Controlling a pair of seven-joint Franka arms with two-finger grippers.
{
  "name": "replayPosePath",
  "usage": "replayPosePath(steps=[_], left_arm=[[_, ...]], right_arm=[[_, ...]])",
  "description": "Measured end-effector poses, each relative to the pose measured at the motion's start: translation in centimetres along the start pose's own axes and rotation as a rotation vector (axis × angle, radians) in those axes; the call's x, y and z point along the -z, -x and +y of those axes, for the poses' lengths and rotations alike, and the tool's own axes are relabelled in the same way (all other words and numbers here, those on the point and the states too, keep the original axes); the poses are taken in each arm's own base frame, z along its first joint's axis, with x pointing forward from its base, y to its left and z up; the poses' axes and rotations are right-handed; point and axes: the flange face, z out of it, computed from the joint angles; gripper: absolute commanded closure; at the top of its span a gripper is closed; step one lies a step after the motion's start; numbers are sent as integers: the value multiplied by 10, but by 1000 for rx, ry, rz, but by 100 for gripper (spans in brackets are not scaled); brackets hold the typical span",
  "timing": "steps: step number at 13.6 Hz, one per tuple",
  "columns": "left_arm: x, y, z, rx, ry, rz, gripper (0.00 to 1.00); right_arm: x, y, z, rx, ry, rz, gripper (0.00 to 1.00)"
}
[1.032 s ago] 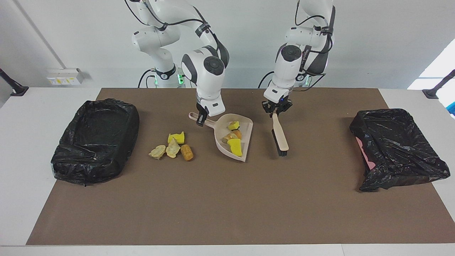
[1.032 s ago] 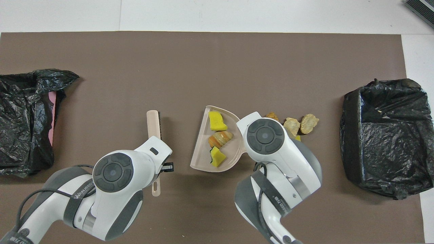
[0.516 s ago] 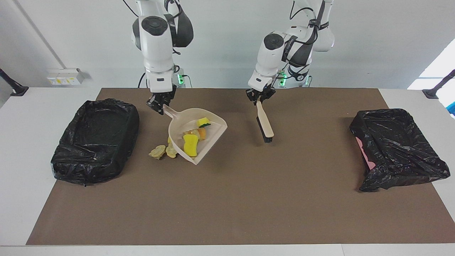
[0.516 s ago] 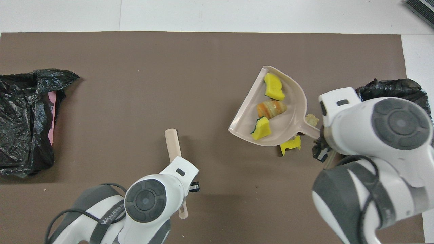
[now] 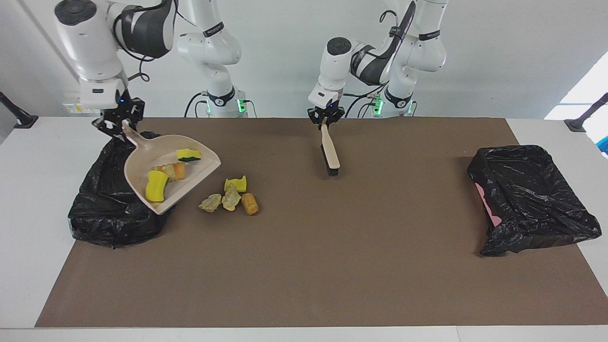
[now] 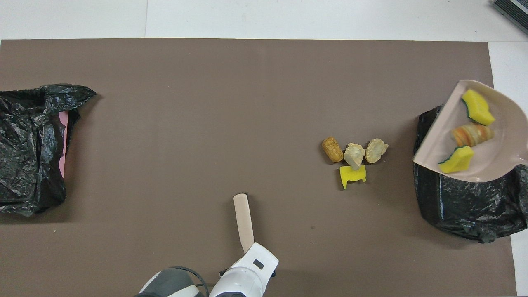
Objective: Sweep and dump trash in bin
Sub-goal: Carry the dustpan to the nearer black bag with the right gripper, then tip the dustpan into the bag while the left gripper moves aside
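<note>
Facing view. Right gripper (image 5: 119, 127): clamped on the handle of a beige dustpan (image 5: 190, 167), held in the air over the black-bagged bin (image 5: 102, 213) at the right arm's end of the table. Dustpan contents: a yellow sponge chunk with green backing (image 5: 188, 155), an orange-beige lump (image 5: 172, 170), a second yellow sponge chunk (image 5: 155, 185). Left gripper (image 5: 326, 118): closed on the handle of a brush (image 5: 330, 151), which hangs slanted over the brown mat (image 5: 304, 266), bristle end lowest, near the robots' edge; contact with the mat cannot be told. Loose trash on the mat beside the bin: one yellow sponge piece (image 5: 236, 184), two pale wrinkly lumps (image 5: 220, 201), one brown cork-like cylinder (image 5: 250, 203), clustered together. A second black-bagged bin (image 5: 529, 199), pink showing at one side, lies at the left arm's end.

Overhead view. Dustpan (image 6: 505, 152): over the bin (image 6: 466, 206), three pieces inside; right gripper out of frame. Loose trash: cylinder (image 6: 332, 149), two lumps (image 6: 365, 152), sponge piece (image 6: 352, 175) nearest the robots. Brush (image 6: 243, 220): projecting from the left arm's wrist; fingers hidden. Second bin (image 6: 31, 144): at the mat's edge.
</note>
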Motion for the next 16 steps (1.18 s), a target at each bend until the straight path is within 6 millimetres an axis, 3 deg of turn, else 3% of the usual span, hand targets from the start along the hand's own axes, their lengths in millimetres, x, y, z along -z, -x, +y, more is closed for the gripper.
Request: replayPosePath(steps=[1,2,3,6,8,12,16], left_arm=[[-7,8,-1,-14,-6,-2,100],[-12,12,-3,-21,-9,-2,71],[-13,13,-5,-20,-11,-2,1],[-11,2,-9,5,-5,0,0],[-1,-22,-15,59,16,12,0],[56,-104,-34,163,47,50,0],[120,-185,-90,42,35,57,0]], right_arm=[[-9,26,9,61,27,-70,100],[-13,39,13,117,41,-146,100],[-14,42,16,176,57,-217,100],[-18,24,17,326,93,-345,100],[-27,13,15,388,120,-388,100],[-24,-8,14,468,153,-451,100],[-17,-24,10,534,187,-520,100]])
